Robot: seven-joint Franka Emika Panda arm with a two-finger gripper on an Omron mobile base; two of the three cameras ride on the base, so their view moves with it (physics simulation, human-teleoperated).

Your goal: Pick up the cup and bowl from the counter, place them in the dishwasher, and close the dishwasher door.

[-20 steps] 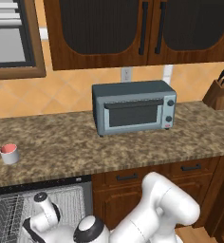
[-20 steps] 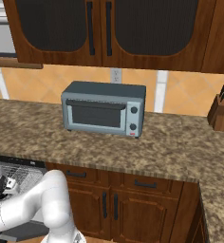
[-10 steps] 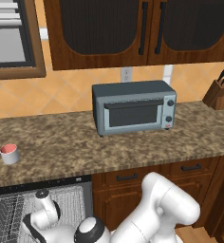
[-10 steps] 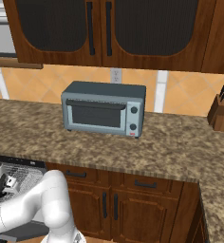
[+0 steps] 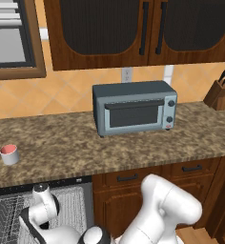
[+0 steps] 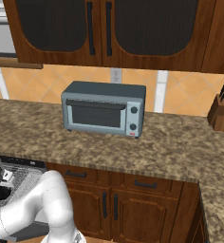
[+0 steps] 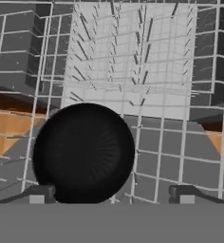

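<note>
Hand view: you look down into the dishwasher's white wire rack point(image 7: 133, 71), with the bowl point(image 7: 83, 153) as a round black shape at about 7 o'clock in the picture, lying among the wires.
Gripper: the gripper point(image 7: 111, 193) has its two dark tips spread wide at the bottom edge, one left of the bowl and one well to its right; it looks released, and nothing is held between the tips.
Bowl status: you can judge the bowl as delivered to the rack, though whether it sits fully settled on the wires is hard to tell.
Left base view: the cup point(image 5: 9, 154) stands upright on the worktop point(image 5: 133, 147) at roughly 9 o'clock, well apart from the grey-blue toaster oven point(image 5: 134, 107), its pinkish-red inside showing.
Arm: the white arm bends low, and the hand is down over the open dishwasher point(image 5: 19, 209) at 7 o'clock.
Right base view: the toaster oven and a knife block point(image 6: 220, 111) stand on the worktop.
Left to do: by your pictures, the cup is not yet picked up and the dishwasher door is not yet closed.
</note>
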